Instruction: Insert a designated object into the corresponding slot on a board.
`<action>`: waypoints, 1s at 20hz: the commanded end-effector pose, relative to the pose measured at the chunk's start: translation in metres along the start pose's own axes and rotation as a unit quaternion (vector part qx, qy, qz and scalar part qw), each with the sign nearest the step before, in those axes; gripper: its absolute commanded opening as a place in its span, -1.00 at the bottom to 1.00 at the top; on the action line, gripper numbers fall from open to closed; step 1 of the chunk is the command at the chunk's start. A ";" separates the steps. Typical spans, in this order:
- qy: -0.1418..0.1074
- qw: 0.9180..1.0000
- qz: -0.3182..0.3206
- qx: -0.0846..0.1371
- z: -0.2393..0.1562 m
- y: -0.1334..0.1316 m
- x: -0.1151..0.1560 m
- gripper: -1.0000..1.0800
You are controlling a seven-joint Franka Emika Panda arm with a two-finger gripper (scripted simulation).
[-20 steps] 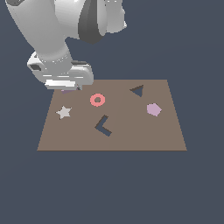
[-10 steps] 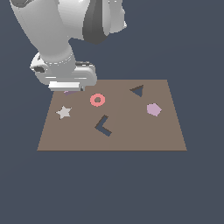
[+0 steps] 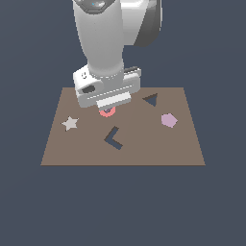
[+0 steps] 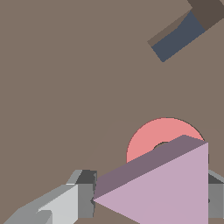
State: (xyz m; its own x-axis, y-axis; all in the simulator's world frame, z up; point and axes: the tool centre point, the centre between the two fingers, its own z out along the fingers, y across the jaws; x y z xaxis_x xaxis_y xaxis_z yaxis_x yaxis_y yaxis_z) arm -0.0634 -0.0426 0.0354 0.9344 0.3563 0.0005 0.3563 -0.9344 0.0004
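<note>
In the wrist view my gripper [image 4: 151,199] is shut on the pale purple-pink triangular block [image 4: 168,188], with grey fingers [image 4: 85,194] on either side of it. The block hangs above the brown board [image 4: 57,87], partly over a red ring [image 4: 146,140]. In the exterior view the gripper [image 3: 108,103] is above the red ring [image 3: 106,112], and the hand hides the block. The dark triangle slot [image 3: 151,100] lies on the board [image 3: 182,149] to the exterior view's right of the gripper.
On the board there are a pale star [image 3: 70,123] at the exterior view's left, a dark L-shaped cutout [image 3: 113,138] in the middle, and a pale purple pentagon [image 3: 168,120] at the right. Part of the L cutout [image 4: 179,37] shows in the wrist view.
The arm has moved toward the exterior view's right, from the board's far left corner to above the red ring, with the gripper still closed.
</note>
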 end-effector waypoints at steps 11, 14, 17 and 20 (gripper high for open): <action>0.000 0.970 -0.244 0.000 -0.005 -0.150 0.026 -1.00; 0.000 0.966 -0.258 0.001 -0.005 -0.160 0.024 -1.00; 0.000 0.967 -0.255 0.001 -0.005 -0.158 0.025 -1.00; -0.001 0.966 -0.257 0.001 0.001 -0.160 0.024 -1.00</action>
State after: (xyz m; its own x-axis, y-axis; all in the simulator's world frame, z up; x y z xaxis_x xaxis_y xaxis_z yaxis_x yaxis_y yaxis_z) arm -0.0972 0.1145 0.0374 0.6353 0.7722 -0.0002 0.7722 -0.6353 -0.0009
